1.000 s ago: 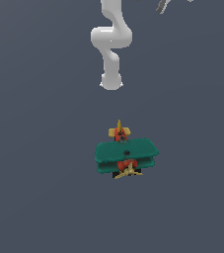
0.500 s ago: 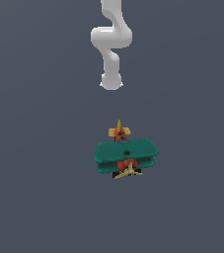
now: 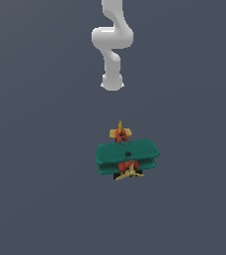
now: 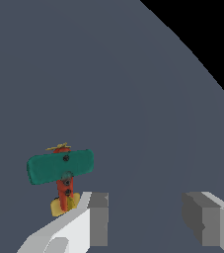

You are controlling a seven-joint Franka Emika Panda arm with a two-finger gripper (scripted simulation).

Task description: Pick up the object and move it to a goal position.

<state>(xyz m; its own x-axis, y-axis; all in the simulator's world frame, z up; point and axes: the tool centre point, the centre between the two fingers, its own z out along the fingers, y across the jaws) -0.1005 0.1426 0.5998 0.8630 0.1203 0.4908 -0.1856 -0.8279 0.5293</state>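
Note:
The object, a small toy biplane (image 3: 127,155) with teal-green wings, a red-orange body, a yellow propeller and a yellow tail, rests on the grey floor near the middle of the exterior view. The wrist view shows the biplane (image 4: 60,167) too, lying on the floor far below and off to one side of my gripper (image 4: 145,217). My gripper is open: its two grey fingertips (image 4: 99,217) stand well apart with nothing between them. In the exterior view only the white arm (image 3: 112,42) shows, and the hand is out of frame.
The arm's white base (image 3: 112,82) stands on the grey floor (image 3: 35,149) behind the biplane in the exterior view. In the wrist view the floor's edge (image 4: 192,54) gives way to black.
One second ago a bit of the hand showed at the exterior view's top edge. It has since left the frame. The biplane has not moved.

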